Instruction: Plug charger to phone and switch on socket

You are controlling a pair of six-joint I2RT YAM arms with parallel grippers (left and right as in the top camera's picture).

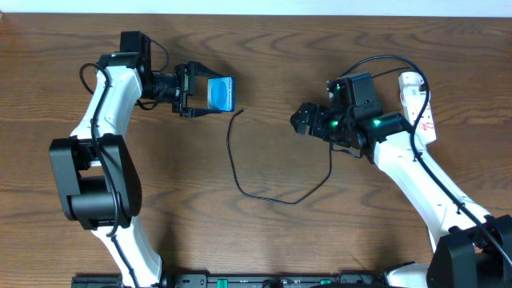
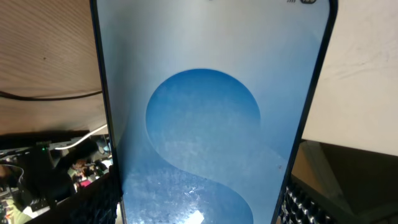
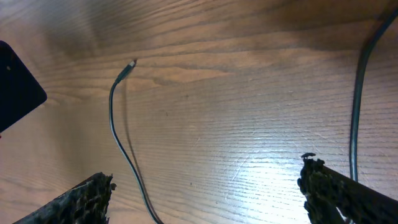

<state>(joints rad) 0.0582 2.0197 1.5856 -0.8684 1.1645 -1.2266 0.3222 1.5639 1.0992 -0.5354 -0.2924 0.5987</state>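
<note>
My left gripper (image 1: 192,90) is shut on the phone (image 1: 221,94), held tilted above the table at upper left; its blue screen with a darker circle fills the left wrist view (image 2: 208,118). The charger, a thin black cable (image 1: 240,172), lies looped on the table, its small plug end (image 1: 242,111) just below and right of the phone. It also shows in the right wrist view (image 3: 115,118). My right gripper (image 1: 302,122) is open and empty, right of the plug. The socket, a white strip with red markings (image 1: 418,104), lies at upper right, partly behind the right arm.
The wooden table (image 1: 264,232) carries nothing else. A black cable (image 1: 392,60) arcs over the right arm near the socket. The arm bases stand at the front edge.
</note>
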